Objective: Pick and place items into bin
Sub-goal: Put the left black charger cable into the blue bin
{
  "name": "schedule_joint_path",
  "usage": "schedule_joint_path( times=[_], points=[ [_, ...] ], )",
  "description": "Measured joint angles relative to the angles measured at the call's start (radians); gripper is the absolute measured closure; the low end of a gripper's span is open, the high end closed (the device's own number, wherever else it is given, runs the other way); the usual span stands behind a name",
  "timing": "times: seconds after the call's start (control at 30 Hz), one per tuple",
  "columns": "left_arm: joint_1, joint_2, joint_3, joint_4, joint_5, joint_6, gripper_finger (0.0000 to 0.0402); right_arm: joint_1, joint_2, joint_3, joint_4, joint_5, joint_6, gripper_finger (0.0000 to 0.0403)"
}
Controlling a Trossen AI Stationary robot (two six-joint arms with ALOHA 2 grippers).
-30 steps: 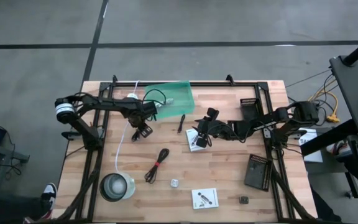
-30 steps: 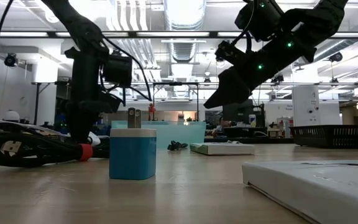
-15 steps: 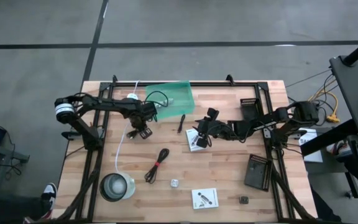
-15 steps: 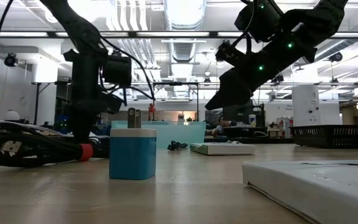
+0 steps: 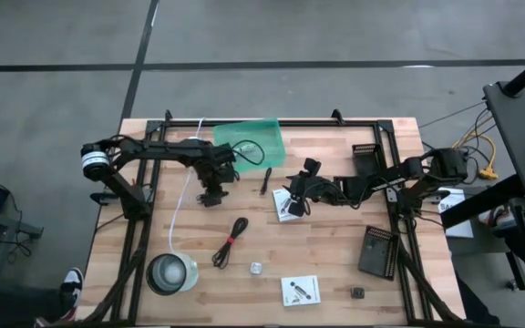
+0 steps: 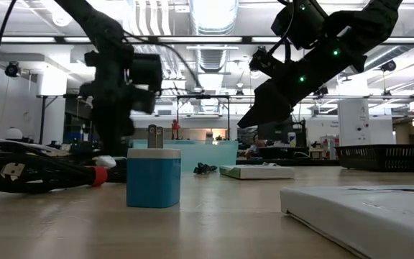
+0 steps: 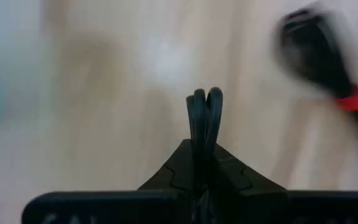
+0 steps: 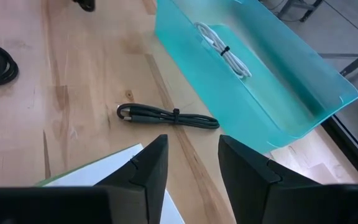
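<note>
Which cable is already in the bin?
The white cable, bundled with a dark tie, lies inside the bin; the black cable lies on the table beside it.

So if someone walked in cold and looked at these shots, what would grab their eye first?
Probably the teal bin at the table's far edge, with a bundled white cable inside. Next, the two dark arms meeting mid-table: the left gripper, fingers shut on a looped black cable, just in front of the bin, and the right gripper, fingers apart, over a white card.
</note>
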Motion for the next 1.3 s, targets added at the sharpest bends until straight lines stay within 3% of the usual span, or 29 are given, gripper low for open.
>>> schedule_joint_path(
  times=[0.13,0.33,0.43,0.6,0.93,1.17,1.3],
  points=[
    [-0.007,-0.001,0.056,0.080,0.049,0.095,0.0395,0.000,0.000,0.000,0.000,0.000,0.000,0.0280],
    [-0.009,-0.002,0.118,0.263,0.036,0.161,0.0395,0.000,0.000,0.000,0.000,0.000,0.001,0.0278],
    [-0.011,-0.002,0.144,0.304,-0.050,0.206,0.0395,0.000,0.000,0.000,0.000,0.000,0.001,0.0278],
    [-0.002,-0.002,0.155,0.376,-0.309,0.239,0.0395,0.000,0.000,0.000,0.000,0.000,0.000,0.0284],
    [0.013,-0.002,0.155,0.392,-0.331,0.263,0.0395,0.000,0.000,0.000,0.001,0.000,0.003,0.0287],
    [0.024,-0.002,0.157,0.395,-0.523,0.318,0.0394,0.000,0.000,0.000,0.001,0.000,0.003,0.0288],
    [0.041,-0.002,0.155,0.394,-0.547,0.318,0.0389,0.000,0.000,0.000,0.001,0.000,0.003,0.0287]
  ],
)
